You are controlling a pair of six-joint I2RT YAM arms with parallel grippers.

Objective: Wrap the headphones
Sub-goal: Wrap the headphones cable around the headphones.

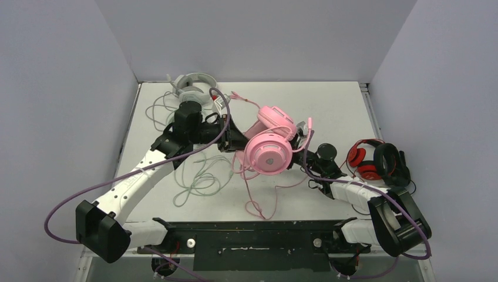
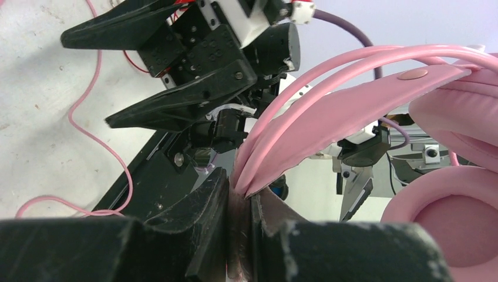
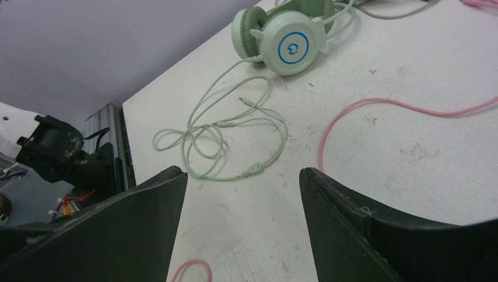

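1. Nearest me, the right hand has its fingers spread wide with nothing between them, over bare tabletop.
2. The pink cable trails in loose loops on the tabletop below its headset. I can see no turn wound.
3. The left hand is clenched on the headband of the pink headset, which appears to be lifted mid-tabletop.
4. A red and black headset sits at the right edge. I cannot make out its cord.
5. Farther off, the mint green headset lies flat, with its cable sprawled loose beside it.
6. My read: wrapping has barely begun, and nothing is bundled.
7. No writing is legible. There is a blue ring emblem on the mint cup.
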